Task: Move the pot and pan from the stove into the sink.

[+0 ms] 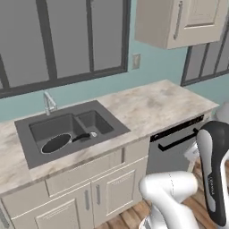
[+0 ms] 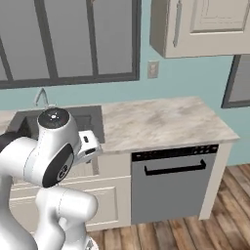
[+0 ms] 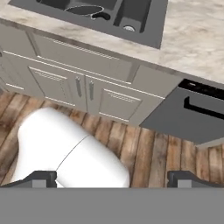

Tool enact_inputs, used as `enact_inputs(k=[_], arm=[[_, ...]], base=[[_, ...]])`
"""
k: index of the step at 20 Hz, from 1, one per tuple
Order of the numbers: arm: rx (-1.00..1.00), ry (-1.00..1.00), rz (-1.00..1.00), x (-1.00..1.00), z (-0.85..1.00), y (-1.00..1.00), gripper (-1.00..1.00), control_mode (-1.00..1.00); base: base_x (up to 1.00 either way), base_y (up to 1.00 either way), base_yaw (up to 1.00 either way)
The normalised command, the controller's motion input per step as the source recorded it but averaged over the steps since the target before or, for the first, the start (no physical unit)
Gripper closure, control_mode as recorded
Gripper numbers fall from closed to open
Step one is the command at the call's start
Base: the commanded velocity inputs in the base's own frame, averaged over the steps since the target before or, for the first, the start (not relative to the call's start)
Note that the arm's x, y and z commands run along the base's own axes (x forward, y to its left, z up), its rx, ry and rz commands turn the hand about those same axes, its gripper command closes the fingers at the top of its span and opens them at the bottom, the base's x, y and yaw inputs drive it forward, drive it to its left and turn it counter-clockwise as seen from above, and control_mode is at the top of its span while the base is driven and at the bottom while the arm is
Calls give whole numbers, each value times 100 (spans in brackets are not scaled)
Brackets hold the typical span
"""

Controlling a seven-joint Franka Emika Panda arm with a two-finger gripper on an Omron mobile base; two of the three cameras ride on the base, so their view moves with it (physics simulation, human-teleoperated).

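Pan: one, black, shallow; the pan (image 1: 57, 143) lies in the left, larger basin of the sink, its long handle pointing right toward the divider. In the hand view the pan (image 3: 84, 9) shows at the top edge.
Sink: one, dark grey, two basins; the sink (image 1: 31, 150) is recessed in the pale marbled counter. One drain shows in the right basin in the hand view.
Faucet: one, silver; the faucet (image 1: 48, 103) stands at the back rim of the sink, under the window.
Counter: one run; the counter (image 1: 152, 107) lies bare to the right of the sink, ending in a corner at the far right.
Dishwasher: one, grey front with a black bar handle; the dishwasher (image 2: 173, 183) sits below the counter, right of the sink cabinet.
Cabinet doors: two under the sink, with one false drawer front above; the cabinet doors (image 3: 83, 92) have their handles side by side at the centre.
Gripper: the gripper (image 3: 112, 179) has its two tips spread wide, nothing between them; it hangs high in front of the cabinets, over the wood floor.
Open room: the wood floor (image 3: 153, 153) before the cabinets.
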Motion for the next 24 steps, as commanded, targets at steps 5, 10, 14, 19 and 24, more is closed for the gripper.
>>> enact_inputs(k=[5, 10, 14, 19, 24], arm=[[0, 0, 0, 0, 0, 0, -100, 100], [0, 0, 0, 0, 0, 0, -100, 100], [0, 0, 0, 0, 0, 0, -100, 100], [0, 0, 0, 0, 0, 0, -100, 100], [0, 0, 0, 0, 0, 0, -100, 100]], base=[[9, -7, -46], [10, -10, -45], [10, -10, -45], [11, -9, -44], [12, -9, -44]])
